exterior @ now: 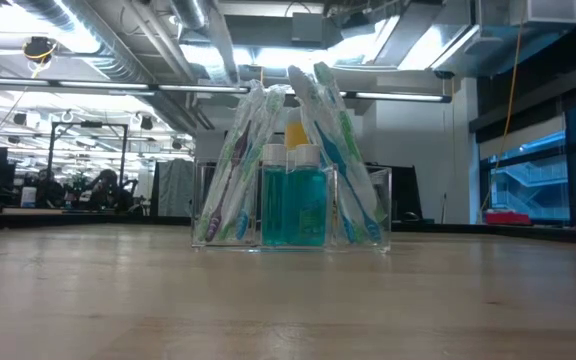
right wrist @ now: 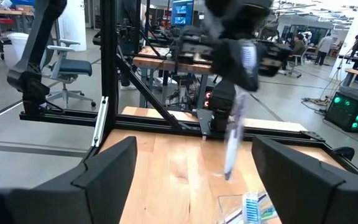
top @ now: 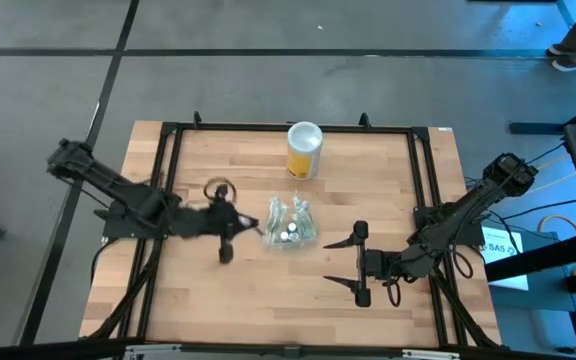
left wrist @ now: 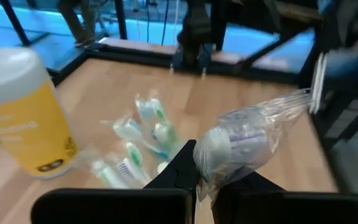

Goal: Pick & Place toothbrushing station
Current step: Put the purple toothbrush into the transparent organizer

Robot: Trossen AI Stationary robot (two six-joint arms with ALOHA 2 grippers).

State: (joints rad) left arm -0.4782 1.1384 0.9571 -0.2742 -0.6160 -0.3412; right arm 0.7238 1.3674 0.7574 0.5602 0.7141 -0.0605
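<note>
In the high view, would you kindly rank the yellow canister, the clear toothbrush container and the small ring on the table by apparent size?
1. Clear toothbrush container, the widest footprint.
2. Yellow canister, somewhat smaller.
3. Small ring, clearly the smallest.

I see even, bright overhead light on the table (top: 218, 290) from above, with only soft, short shadows under the arms. At table height, ceiling strip lights (exterior: 98, 85) glare white, daylight comes through a window (exterior: 538, 185) on one side, and the near wood is out of focus. My left wrist picture is smeared by motion blur, the packet (left wrist: 241, 140) streaked and the canister (left wrist: 23, 112) soft. My right wrist picture blurs the far arm (right wrist: 229, 43); its own fingers (right wrist: 110, 168) are dark, soft shapes.
</note>
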